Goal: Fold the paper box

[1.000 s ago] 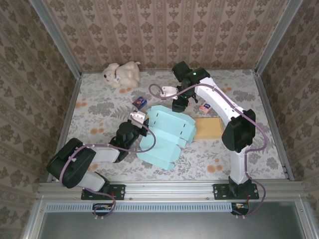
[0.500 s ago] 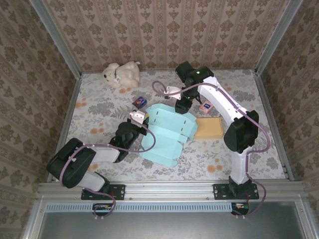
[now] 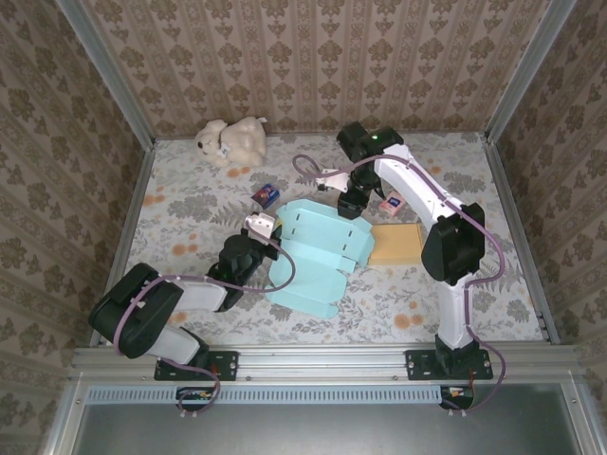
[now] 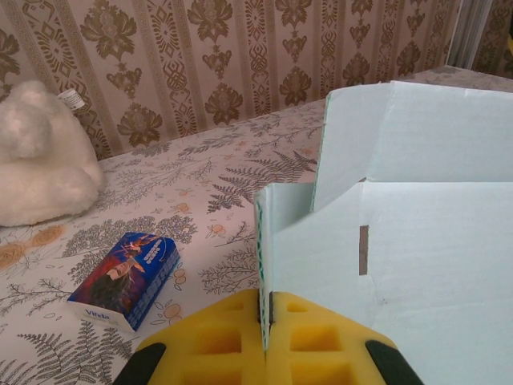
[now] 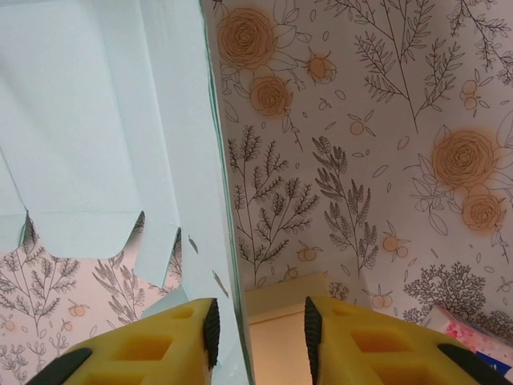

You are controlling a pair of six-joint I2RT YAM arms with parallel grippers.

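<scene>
The pale blue paper box (image 3: 318, 256) lies partly unfolded mid-table, its panels spread and some raised. My left gripper (image 3: 254, 248) sits at its left edge, shut on an upright panel; in the left wrist view the yellow fingers (image 4: 200, 341) pinch that panel's thin edge (image 4: 263, 241), and the box wall (image 4: 417, 241) spreads to the right. My right gripper (image 3: 353, 204) hovers at the box's far right corner, open. In the right wrist view a box panel (image 5: 104, 120) stands edge-on between the yellow fingers (image 5: 160, 345), close to the left pad.
A tan flat box (image 3: 398, 244) lies right of the paper box. A small blue card box (image 3: 266, 194) and a white plush bear (image 3: 230, 140) sit at the back left. A pink packet (image 3: 389, 204) lies by the right arm. Walls ring the table.
The right gripper has shifted a little to the right and toward the box's far corner. The paper box has settled slightly. The left gripper has kept its hold.
</scene>
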